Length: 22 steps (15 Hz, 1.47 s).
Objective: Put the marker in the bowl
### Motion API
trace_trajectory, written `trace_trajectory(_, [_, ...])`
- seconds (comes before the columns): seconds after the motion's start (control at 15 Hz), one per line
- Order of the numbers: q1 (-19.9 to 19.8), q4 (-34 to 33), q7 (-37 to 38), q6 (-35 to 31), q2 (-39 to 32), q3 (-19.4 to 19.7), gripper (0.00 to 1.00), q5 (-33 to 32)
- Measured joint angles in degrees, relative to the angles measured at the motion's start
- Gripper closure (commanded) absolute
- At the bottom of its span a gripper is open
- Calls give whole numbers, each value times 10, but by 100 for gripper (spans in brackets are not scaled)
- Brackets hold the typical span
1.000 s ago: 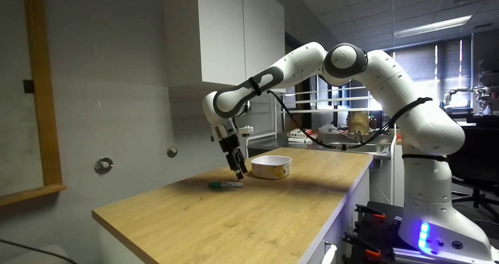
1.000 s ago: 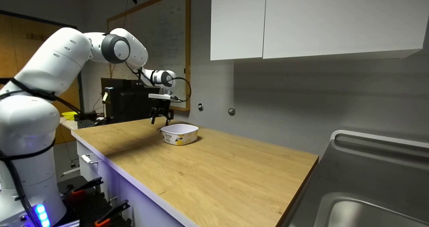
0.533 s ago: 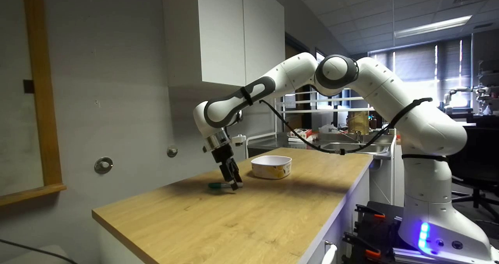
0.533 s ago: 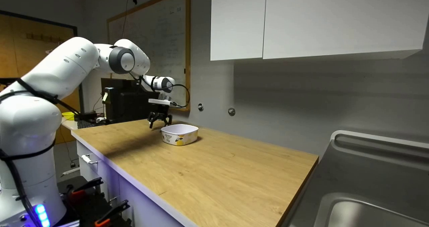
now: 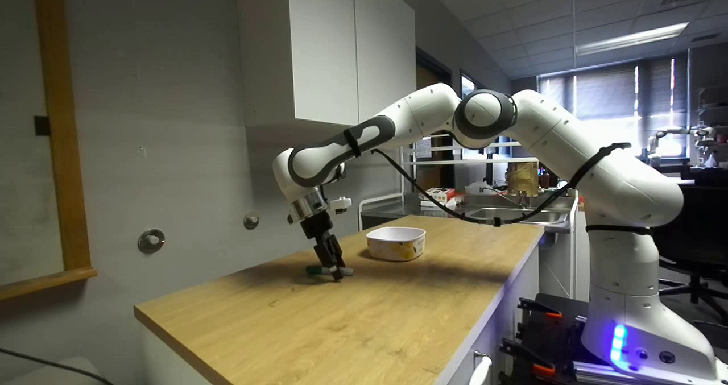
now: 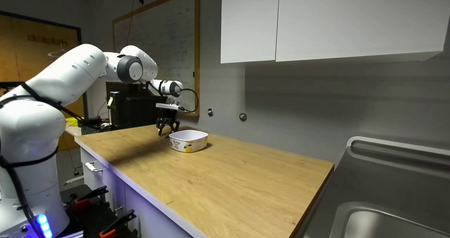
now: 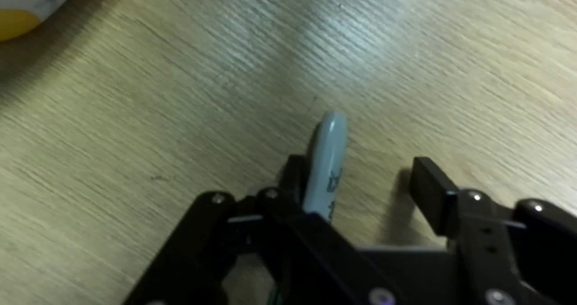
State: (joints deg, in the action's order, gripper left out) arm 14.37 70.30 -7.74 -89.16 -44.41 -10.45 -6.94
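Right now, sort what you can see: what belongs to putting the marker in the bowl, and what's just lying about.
Part of the job:
gripper, open
green-and-gray marker
fruit-print bowl

Just lying about, in the background:
yellow container
red-and-white box
amber container

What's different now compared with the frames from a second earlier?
The pincer has come down close to the countertop and now stands open with the marker in its gap; nothing has been gripped or released. The bowl sits where it was; any shift of the marker is too slight to tell.
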Motion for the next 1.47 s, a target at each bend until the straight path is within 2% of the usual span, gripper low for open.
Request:
trace_trajectory(0.27, [1,-18,0,10,-8,3,95,-1])
trace_trajectory(0.33, [1,-22,0,12,-9,4,97,-1])
trace_trajectory(0.47, [3,-28,0,17,-10,5,93,-1])
trace_trajectory(0.8, [16,-28,6,2,-5,5,93,-1])
trace_trajectory(1.0, [23,-16,18,-20,24,4,93,0])
trace_trajectory(1.2, [21,25,42,-49,84,4,93,5])
trace_trajectory(1.47, [-3,123,67,-94,191,7,93,22])
